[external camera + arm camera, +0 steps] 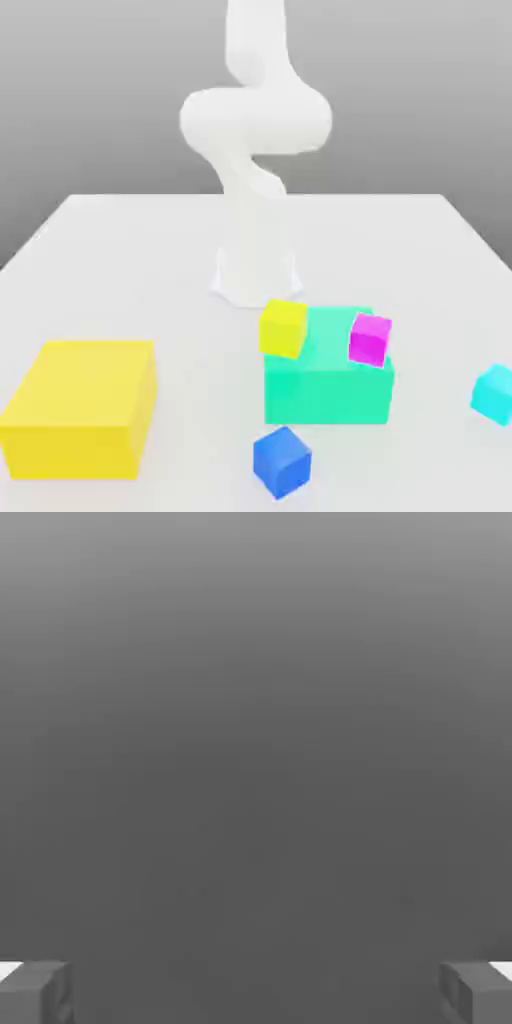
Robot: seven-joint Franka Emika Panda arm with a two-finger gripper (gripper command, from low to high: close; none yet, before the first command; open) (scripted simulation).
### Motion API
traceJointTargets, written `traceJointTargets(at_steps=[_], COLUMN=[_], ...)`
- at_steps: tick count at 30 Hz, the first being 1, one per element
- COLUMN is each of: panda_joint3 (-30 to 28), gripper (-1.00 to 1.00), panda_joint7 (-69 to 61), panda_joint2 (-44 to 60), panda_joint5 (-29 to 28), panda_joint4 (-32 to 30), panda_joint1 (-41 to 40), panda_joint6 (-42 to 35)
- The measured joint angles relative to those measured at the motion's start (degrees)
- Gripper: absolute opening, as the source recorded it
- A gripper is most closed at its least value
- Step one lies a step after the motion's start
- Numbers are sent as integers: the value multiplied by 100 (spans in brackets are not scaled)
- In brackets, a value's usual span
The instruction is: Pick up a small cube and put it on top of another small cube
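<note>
The small cyan cube (495, 393) lies on the white table at the exterior view's far right, apart from everything else. The small yellow cube (283, 328) sits at the upper left corner of the large teal-green block (325, 385); whether it rests on that block or behind it I cannot tell. In the hand view my gripper (256, 992) is open, its two grey fingertips (35, 990) far apart with nothing between them, facing a plain grey background. The white arm (255, 130) rises from its base at the table's middle and folds high above the cubes.
A small magenta cube (370, 339) sits on the teal-green block's right side. A darker blue small cube (282, 461) lies in front of that block. A large yellow block (80, 405) stands at the exterior view's lower left. The arm's base (256, 280) stands behind the blocks.
</note>
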Motion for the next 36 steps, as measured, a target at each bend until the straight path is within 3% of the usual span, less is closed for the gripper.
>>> traceJointTargets(at_steps=[11,19,25,30,31,36], panda_joint3=[991,1713,1789,1245,1143,1145], gripper=[0,0,0,0,-100,-100], panda_joint7=[160,688,1325,1862,1929,1937], panda_joint2=[2290,3983,5299,6348,6492,6493], panda_joint5=[108,-395,-1108,-1806,-1893,-1901], panda_joint4=[-397,-680,-877,-721,-689,-689], panda_joint1=[818,1541,2238,2781,2865,2865], panda_joint6=[922,1581,2042,2754,2867,2874])
